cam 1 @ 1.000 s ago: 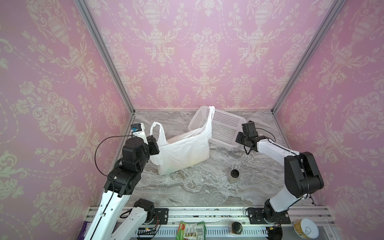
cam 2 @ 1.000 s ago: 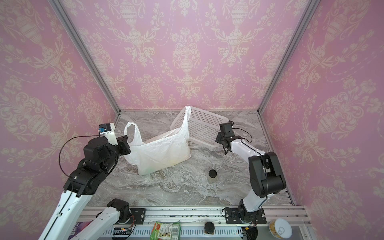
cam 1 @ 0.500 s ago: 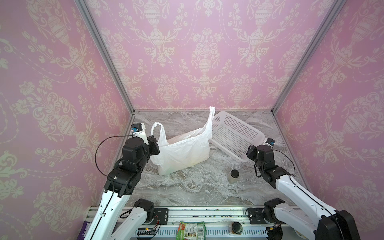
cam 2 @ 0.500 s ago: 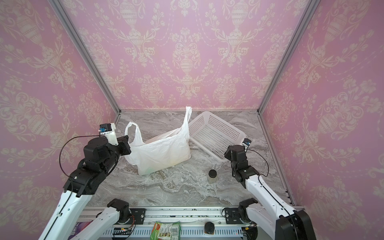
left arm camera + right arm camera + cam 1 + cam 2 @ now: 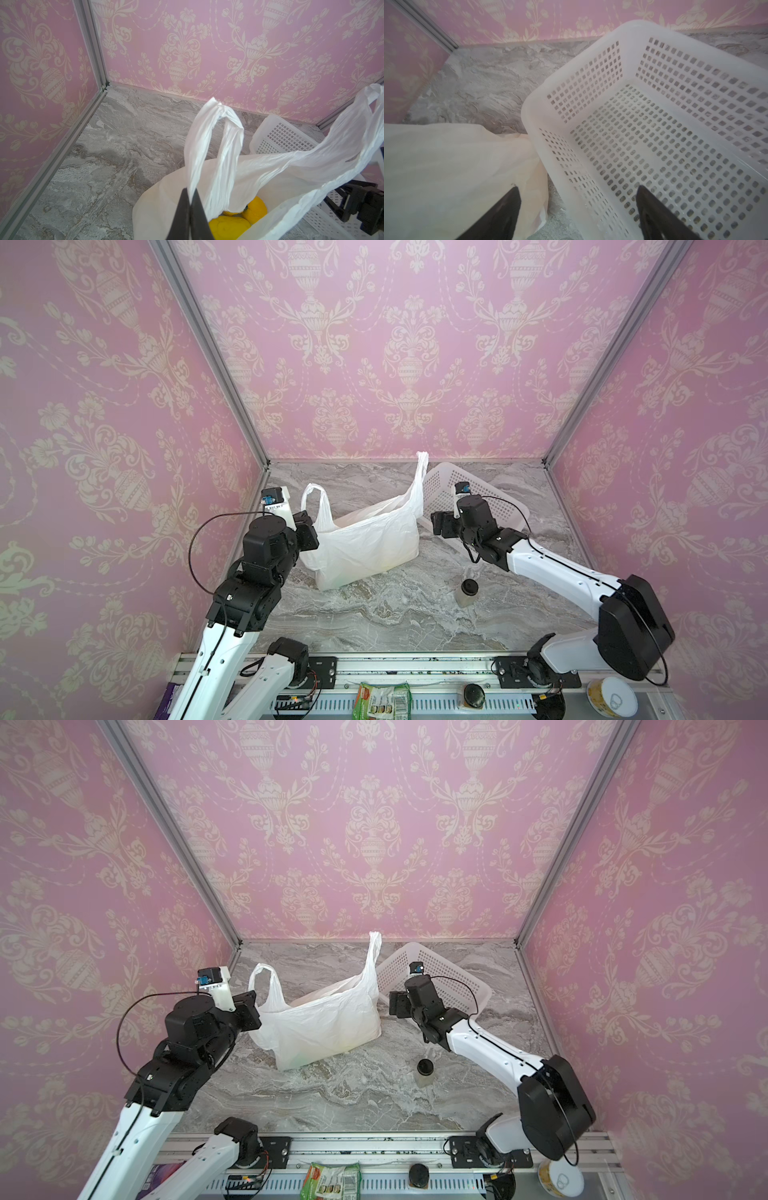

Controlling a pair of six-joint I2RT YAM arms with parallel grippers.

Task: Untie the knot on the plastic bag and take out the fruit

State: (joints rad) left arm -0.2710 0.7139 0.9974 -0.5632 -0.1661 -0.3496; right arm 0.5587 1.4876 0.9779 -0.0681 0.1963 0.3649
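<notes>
The white plastic bag (image 5: 365, 539) (image 5: 320, 1027) stands open in the middle of the marble table. Its two loop handles stick up apart, and the knot is out of view. My left gripper (image 5: 309, 531) (image 5: 190, 193) is shut on the plastic bag's left handle at its base. Inside the bag, the left wrist view shows yellow fruit (image 5: 228, 226) and an orange one (image 5: 256, 207). My right gripper (image 5: 436, 524) (image 5: 578, 188) is open and holds nothing. It hovers just right of the bag (image 5: 446, 166), over the gap to the basket.
A white perforated basket (image 5: 511, 499) (image 5: 633, 29) lies flat at the back right, partly under my right arm. A small jar with a black cap (image 5: 467, 591) stands in front of the bag's right side. Pink walls enclose three sides.
The basket went from partly behind the bag to the right of it. My right arm drew back to the front right, then came in beside the bag, its jaws opening wider. The left arm stayed still.
</notes>
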